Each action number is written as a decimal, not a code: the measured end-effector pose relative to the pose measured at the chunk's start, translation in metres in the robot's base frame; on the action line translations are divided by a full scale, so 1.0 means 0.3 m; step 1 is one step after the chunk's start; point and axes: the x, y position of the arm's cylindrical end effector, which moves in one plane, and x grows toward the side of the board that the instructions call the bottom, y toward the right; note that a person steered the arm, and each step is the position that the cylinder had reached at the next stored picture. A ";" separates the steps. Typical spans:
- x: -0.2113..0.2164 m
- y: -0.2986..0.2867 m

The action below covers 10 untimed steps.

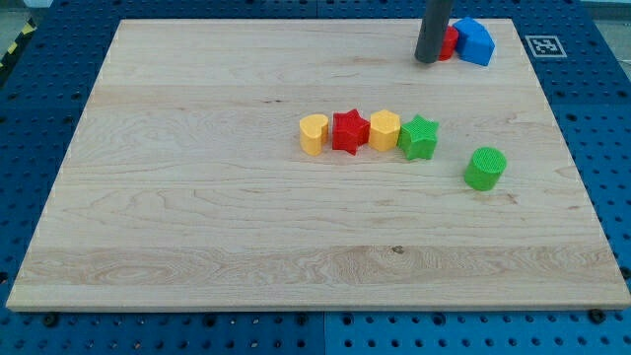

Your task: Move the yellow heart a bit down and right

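Tip (427, 59) top right — yellow heart (314, 134) well apart

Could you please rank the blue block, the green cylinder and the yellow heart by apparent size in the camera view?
1. Blue block, though it lies farthest away.
2. Green cylinder.
3. Yellow heart.

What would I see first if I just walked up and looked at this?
Probably the bright row in the middle of the wooden board: yellow heart, red star, yellow hexagon and green star, side by side. Next, my tip at the view's top, against a red block beside a blue block.
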 end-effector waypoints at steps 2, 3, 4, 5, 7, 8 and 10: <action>-0.018 0.028; -0.018 -0.004; -0.017 -0.252; 0.050 -0.572; 0.303 -0.835; 0.354 -0.770; 0.468 -0.611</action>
